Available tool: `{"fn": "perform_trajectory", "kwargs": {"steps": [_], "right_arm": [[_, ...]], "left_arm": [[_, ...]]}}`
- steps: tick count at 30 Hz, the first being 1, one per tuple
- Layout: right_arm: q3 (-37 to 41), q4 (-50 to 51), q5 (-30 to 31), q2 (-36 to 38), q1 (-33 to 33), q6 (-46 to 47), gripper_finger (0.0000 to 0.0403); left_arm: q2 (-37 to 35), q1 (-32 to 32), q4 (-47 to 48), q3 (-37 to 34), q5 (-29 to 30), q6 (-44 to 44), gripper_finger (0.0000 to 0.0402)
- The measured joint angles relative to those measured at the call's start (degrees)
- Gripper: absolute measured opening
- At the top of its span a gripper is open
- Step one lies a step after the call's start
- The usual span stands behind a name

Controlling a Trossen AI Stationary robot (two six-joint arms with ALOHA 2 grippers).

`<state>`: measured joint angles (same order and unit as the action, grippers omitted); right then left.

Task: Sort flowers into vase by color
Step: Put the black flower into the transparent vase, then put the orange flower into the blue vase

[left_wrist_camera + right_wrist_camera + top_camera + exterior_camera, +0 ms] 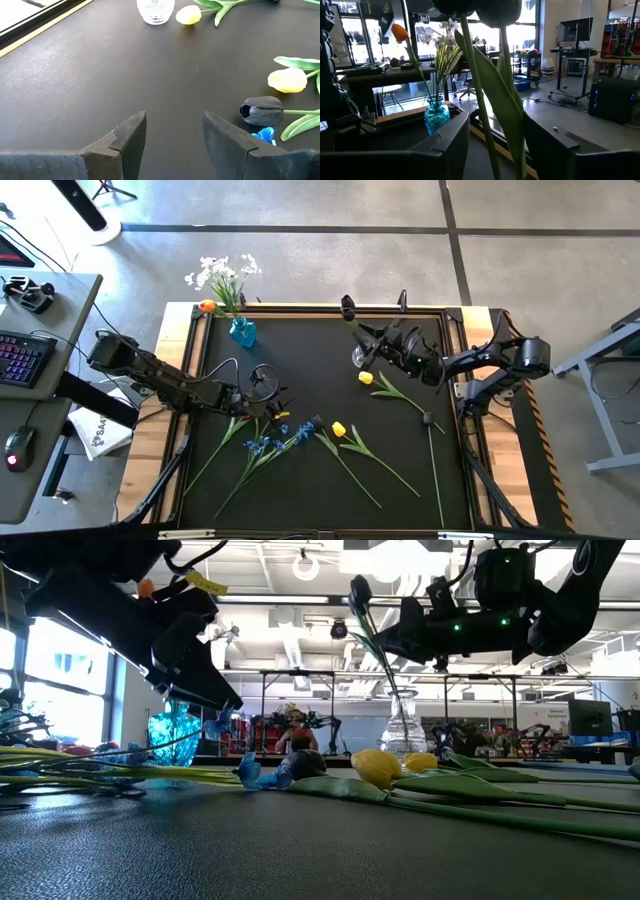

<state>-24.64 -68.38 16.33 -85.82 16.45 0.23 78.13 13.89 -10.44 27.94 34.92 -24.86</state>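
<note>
Black mat, grey concrete floor

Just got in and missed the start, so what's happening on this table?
The robot is sorting artificial flowers into vases. The right gripper is open around the stems of dark tulips standing in the clear vase at the mat's far edge. The left gripper hovers open over the blue sprays. The blue vase already holds white sprays and an orange tulip. Two yellow tulips and two more dark tulips lie on the mat.
</note>
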Motion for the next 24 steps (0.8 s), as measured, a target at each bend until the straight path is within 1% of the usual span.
{"fn": "perform_trajectory", "kwargs": {"steps": [6, 11, 16, 24], "right_arm": [[0.0, 0.35, -0.01, 0.0, 0.0, 1.92, 0.0234], [0.0, 2.66, -0.01, 0.01, 0.0, 2.75, 0.0263], [0.0, 4.66, -0.28, 1.66, 0.0, 4.47, 0.0272], [-0.02, 15.75, -0.28, 10.16, 0.0, 5.36, 0.0271]], "left_arm": [[0.0, 0.0, 0.0, 0.0, 0.0, 0.0, 0.0179], [0.0, 0.0, 0.0, 0.0, 0.0, -0.1, 0.0179], [0.0, 0.0, 0.01, 0.0, 0.0, -0.33, 0.0179], [0.0, 0.0, 0.02, -0.02, 0.0, -0.37, 0.0179]]}}
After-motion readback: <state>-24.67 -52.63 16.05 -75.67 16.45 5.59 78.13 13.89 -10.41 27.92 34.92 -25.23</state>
